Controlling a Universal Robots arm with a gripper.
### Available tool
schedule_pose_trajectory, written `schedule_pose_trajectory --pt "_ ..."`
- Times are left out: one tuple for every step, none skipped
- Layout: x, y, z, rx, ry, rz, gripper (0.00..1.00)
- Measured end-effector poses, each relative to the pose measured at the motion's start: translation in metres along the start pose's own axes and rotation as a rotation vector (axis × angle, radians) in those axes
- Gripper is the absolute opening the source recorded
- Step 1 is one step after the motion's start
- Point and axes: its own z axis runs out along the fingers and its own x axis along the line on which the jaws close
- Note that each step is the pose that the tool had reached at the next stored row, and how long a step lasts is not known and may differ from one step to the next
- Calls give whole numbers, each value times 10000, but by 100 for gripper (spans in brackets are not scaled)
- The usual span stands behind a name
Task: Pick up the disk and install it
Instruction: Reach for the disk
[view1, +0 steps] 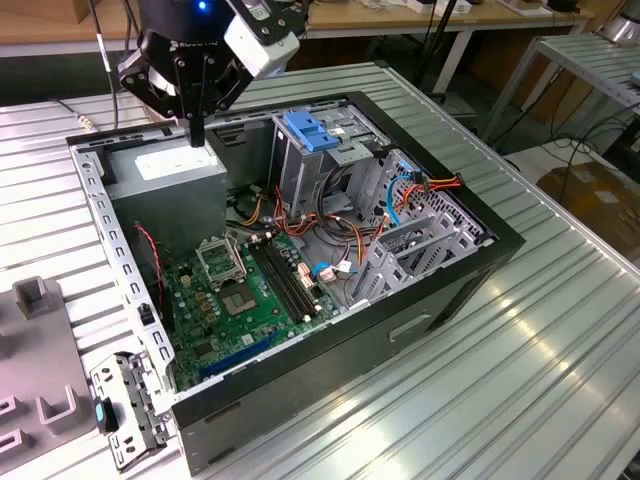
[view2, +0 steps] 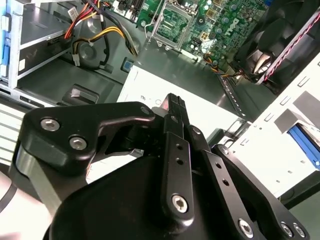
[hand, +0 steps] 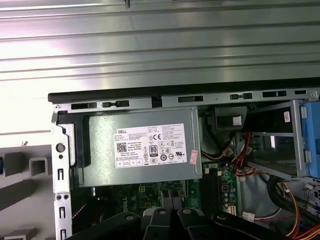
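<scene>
The gripper (view1: 197, 132) hangs at the upper left of the exterior view, over the power supply (view1: 172, 165) in the open case (view1: 300, 385). Its fingers are pressed together on nothing (in the second wrist view they meet in one black tip above the supply's white sticker). The disk (view2: 306, 145) is not in its grasp. It shows as a slanted blue carrier edge at the right edge of the second wrist view, beyond the pale case wall; its metal body I cannot make out. Right of the supply in the exterior view stands the grey cage (view1: 290, 170) with a blue latch (view1: 310, 130) on top. The motherboard (view1: 240, 290) lies at the lower centre of the case.
</scene>
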Motion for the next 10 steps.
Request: schedule_pose_trajectory --pt "5 0 0 0 0 0 11" --pt "10 -1 0 -1 0 0 11" --pt "17 -1 0 0 0 0 11" --pt "23 -2 -1 0 0 0 11" --pt "28 -2 0 -1 0 0 11" --pt "38 -3 -1 -1 -1 0 11" --pt "48 -4 -1 -1 -1 0 11" --pt "62 -5 -1 -1 0 1 11" --pt "74 -6 -2 0 0 1 11" --pt "86 -7 -2 0 0 0 11"
